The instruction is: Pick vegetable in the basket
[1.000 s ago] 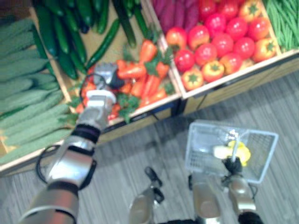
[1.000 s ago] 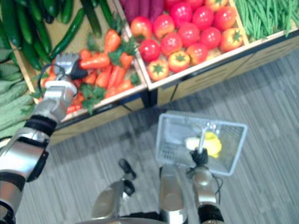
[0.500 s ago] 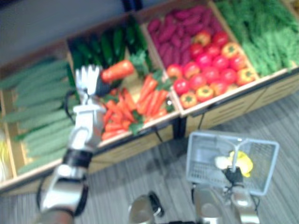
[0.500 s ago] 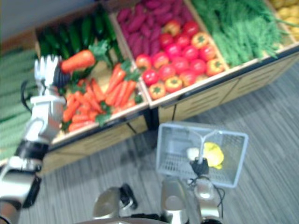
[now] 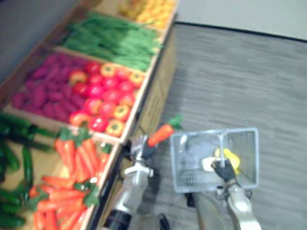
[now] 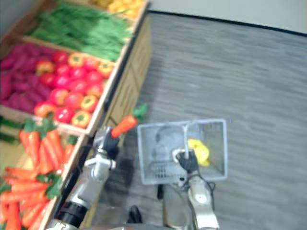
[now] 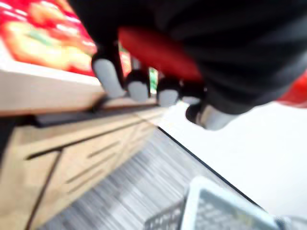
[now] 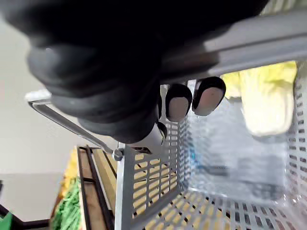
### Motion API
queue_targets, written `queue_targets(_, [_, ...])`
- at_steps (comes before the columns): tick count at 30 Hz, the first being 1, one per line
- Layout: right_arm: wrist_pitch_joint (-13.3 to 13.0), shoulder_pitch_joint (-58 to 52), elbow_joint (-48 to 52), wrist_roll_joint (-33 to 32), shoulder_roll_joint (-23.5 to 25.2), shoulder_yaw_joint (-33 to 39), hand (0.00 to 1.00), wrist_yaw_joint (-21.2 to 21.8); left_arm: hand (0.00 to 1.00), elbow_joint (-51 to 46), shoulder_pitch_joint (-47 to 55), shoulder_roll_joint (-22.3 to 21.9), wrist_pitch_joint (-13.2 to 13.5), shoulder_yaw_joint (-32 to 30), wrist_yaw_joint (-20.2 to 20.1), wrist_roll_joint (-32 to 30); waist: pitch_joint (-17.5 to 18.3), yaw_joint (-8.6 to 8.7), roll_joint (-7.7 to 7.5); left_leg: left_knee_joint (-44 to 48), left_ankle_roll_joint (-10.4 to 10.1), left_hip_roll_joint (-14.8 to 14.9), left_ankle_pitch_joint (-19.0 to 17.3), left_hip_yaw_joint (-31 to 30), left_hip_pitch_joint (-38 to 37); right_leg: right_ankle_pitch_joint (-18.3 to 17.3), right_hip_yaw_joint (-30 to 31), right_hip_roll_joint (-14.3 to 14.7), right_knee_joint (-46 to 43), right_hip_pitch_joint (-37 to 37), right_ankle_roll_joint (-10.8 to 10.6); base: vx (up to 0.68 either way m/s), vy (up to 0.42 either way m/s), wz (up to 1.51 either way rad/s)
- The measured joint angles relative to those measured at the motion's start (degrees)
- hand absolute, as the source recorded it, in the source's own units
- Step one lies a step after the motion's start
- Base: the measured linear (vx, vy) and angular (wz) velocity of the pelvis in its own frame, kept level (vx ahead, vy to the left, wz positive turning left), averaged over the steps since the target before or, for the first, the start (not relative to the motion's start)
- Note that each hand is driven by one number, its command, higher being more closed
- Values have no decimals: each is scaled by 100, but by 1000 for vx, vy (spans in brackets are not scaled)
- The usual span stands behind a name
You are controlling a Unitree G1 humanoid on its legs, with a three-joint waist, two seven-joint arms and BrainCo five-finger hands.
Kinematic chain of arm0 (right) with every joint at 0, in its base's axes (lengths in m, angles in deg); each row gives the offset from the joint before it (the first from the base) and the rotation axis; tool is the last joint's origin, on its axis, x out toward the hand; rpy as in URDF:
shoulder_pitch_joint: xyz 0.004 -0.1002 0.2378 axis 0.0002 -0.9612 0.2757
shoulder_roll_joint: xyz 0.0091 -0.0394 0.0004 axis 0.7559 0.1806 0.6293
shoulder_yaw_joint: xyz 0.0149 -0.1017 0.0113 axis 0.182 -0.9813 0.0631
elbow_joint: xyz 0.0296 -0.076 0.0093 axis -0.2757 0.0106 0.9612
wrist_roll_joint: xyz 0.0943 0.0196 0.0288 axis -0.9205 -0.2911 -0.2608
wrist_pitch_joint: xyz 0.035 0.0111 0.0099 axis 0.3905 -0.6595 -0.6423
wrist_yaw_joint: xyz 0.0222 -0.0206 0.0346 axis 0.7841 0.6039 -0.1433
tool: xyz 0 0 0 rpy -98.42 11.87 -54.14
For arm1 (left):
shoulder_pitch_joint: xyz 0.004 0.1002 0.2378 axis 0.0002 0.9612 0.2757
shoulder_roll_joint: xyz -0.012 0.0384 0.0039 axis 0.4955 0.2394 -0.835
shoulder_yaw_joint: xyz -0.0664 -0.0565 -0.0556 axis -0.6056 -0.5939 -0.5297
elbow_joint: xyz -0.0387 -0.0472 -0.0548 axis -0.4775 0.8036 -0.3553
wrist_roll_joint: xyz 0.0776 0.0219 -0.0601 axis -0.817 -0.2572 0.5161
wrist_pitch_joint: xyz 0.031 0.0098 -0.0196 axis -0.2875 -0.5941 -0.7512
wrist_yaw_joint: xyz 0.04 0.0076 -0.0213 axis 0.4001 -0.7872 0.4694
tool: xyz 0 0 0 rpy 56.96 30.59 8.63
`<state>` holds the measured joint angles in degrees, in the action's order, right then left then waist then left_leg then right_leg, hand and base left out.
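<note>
Left hand (image 5: pixel 142 146) is gripping a carrot (image 5: pixel 160 134), its fingers curled tightly round the orange root while the green top is pointing up and away. That carrot is hanging in the air just beside the left rim of the pale plastic basket (image 5: pixel 192 178), not inside it. Right hand (image 5: pixel 224 168) is clutching the basket's handle (image 5: pixel 222 143) with fingers wrapped round it, keeping the basket above the grey floor (image 5: pixel 249 76). A yellow vegetable (image 5: pixel 234 157) is lying inside. Beside the left arm, a wooden stand (image 5: pixel 153 91) is displaying more carrots (image 5: pixel 72 158), red and orange round vegetables (image 5: pixel 103 93) and green beans (image 5: pixel 115 40).
</note>
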<state>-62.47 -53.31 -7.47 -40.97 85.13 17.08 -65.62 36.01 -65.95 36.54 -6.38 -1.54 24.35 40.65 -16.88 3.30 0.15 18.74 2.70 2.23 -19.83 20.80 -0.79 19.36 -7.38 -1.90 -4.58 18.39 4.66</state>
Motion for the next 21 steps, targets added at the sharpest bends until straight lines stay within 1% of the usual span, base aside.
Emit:
queue_targets(1, [-39,39,143,-103,-79,-139,100,98,100,112,-202,-62,70,95,-113,2,-41,-63,178,-370,-110,218,155,486,-74,-1044,-219,30,-831,91,264,-374,65,-190])
queue_targets(2, [-39,106,129,-165,-94,-254,100,184,100,125,-260,-58,73,110,-157,3,-28,-34,108,-373,-86,237,181,759,-70,-1574,-375,-104,-1488,241,170,-250,10,-181])
queue_targets(3, [-39,219,107,-298,-91,-503,100,255,100,188,-281,-64,76,221,-273,4,-16,-49,155,-384,-87,332,195,1079,-32,-2260,-773,-345,-2205,206,76,-187,3,-160])
queue_targets(4, [-40,306,90,-388,-90,-705,100,332,100,271,-300,-63,97,371,-369,4,-9,-70,143,-453,-99,377,234,1394,-48,-2564,-1127,-564,-2419,83,-74,-109,8,-182])
queue_targets(5, [-39,394,75,-493,-90,-887,100,417,100,346,-297,-48,136,532,-469,4,10,-142,117,-477,-126,423,251,1739,-40,-2776,-1418,-761,-2444,-108,-217,-68,-27,-201])
queue_targets(6, [-29,468,70,-566,-92,-1127,100,513,100,415,-300,-35,183,738,-601,5,32,-217,57,-494,-144,470,261,2153,-21,-2929,-1529,-902,-2098,-353,-542,-66,-62,-179])
queue_targets(7, [5,499,67,-607,-96,-1244,100,557,100,449,-301,-35,201,808,-639,4,33,-219,36,-521,-174,486,278,2330,-16,-2971,-1541,-895,-1782,-469,-723,-38,-120,-170])
queue_targets(8, [67,552,59,-682,-104,-1468,100,630,100,622,-351,-73,209,910,-700,3,32,-190,80,-592,-275,569,367,2611,2,-2713,-1385,-682,-1316,-492,-763,11,-141,-120])
queue_targets(9, [85,498,61,-734,-149,-1537,100,653,100,766,-413,-88,216,980,-775,-2,43,-158,89,-671,-323,603,450,2758,-31,-2557,-1263,-512,-1040,-517,-683,40,-188,-129])
queue_targets(10, [163,422,68,-777,-246,-1637,100,660,100,891,-444,-158,226,1053,-789,-14,45,-145,84,-701,-357,697,473,2923,-119,-2403,-1094,-312,-742,-626,-607,61,-165,-88])
queue_targets(12, [184,236,79,-947,-366,-1728,100,663,100,1134,-588,-277,229,1171,-784,-15,49,-139,85,-757,-449,769,549,3035,-263,-2239,-997,-136,-413,-828,-500,59,-172,-61])
queue_targets(13, [205,182,96,-986,-401,-1823,100,662,100,1246,-684,-381,230,1199,-778,-17,51,-102,80,-758,-480,800,594,3022,-312,-2163,-957,-79,-286,-901,-443,50,-142,-32])
queue_targets(15, [224,151,194,-1100,-464,-2021,100,665,100,1480,-862,-478,230,1260,-771,-37,62,-15,90,-759,-535,813,627,3012,-344,-2146,-936,-46,-184,-974,-441,17,-61,-11])
queue_targets(16, [230,101,314,-1102,-477,-2118,100,664,100,1585,-928,-550,229,1369,-771,-73,112,-11,91,-762,-551,815,638,3003,-338,-2123,-920,-31,-135,-979,-432,-8,-17,-4])
queue_targets(17, [230,75,392,-1102,-475,-2135,100,665,0,1648,-970,-553,229,1394,-773,-79,116,-8,93,-761,-567,814,651,2978,-342,-2108,-924,-32,-113,-1002,-432,-30,9,4])
queue_targets(18, [230,65,508,-1104,-476,-2137,100,663,0,1756,-1013,-538,229,1471,-774,-91,121,13,84,-800,-529,785,749,2844,-342,-1965,-939,-33,39,-1088,-393,-56,38,17])
queue_targets(19, [230,62,623,-1104,-478,-2106,100,657,0,1865,-1013,-526,225,1508,-774,-101,147,20,59,-886,-527,704,920,2726,-340,-1759,-940,-53,278,-1194,-375,-67,54,22])
queue_targets(20, [229,50,691,-1106,-480,-2100,100,643,0,1939,-1012,-527,216,1550,-771,-113,158,37,50,-902,-547,677,981,2681,-343,-1686,-944,-73,391,-1264,-382,-76,91,29])
queue_targets(21, [214,5,828,-1107,-479,-2106,100,632,0,2099,-1009,-521,208,1598,-773,-114,186,73,39,-936,-532,589,1058,2580,-349,-1629,-967,-130,567,-1383,-446,-67,123,37])
